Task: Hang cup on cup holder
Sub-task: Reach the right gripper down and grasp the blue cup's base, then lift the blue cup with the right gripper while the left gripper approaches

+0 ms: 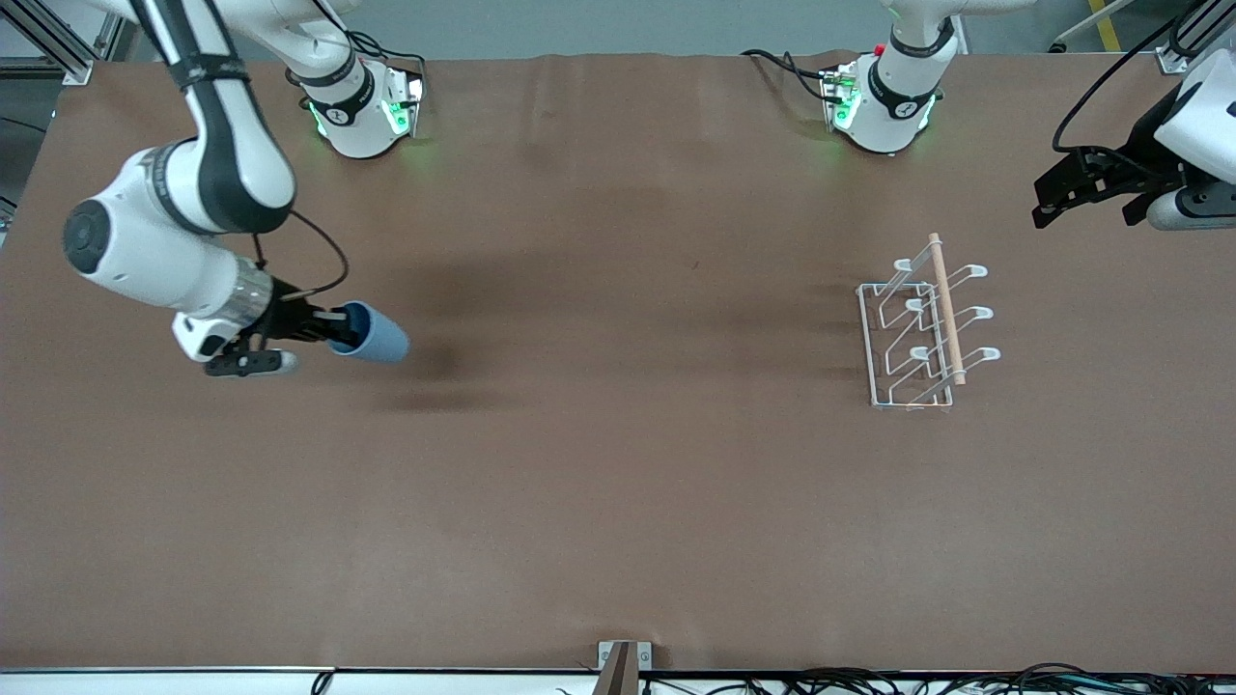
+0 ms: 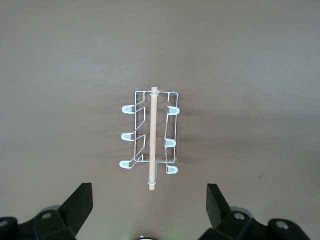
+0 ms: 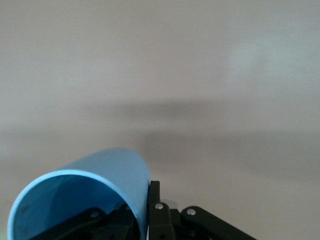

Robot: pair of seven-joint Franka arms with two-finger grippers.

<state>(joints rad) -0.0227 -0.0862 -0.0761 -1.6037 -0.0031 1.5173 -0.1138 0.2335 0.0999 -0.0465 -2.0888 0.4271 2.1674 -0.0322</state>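
My right gripper (image 1: 333, 331) is shut on the rim of the light-blue cup (image 1: 377, 337), one finger inside and one outside. It holds the cup on its side above the table at the right arm's end. In the right wrist view the cup (image 3: 100, 185) shows its open mouth. The white wire cup holder (image 1: 925, 326) with its wooden dowel stands on the table toward the left arm's end. It also shows in the left wrist view (image 2: 151, 138). My left gripper (image 1: 1057, 198) is open and empty, raised at the table's edge at the left arm's end and waiting.
The brown table cover (image 1: 618, 483) spreads between the cup and the holder. A small bracket (image 1: 623, 661) sits at the table's edge nearest the front camera. The arm bases (image 1: 362, 111) stand along the edge farthest from that camera.
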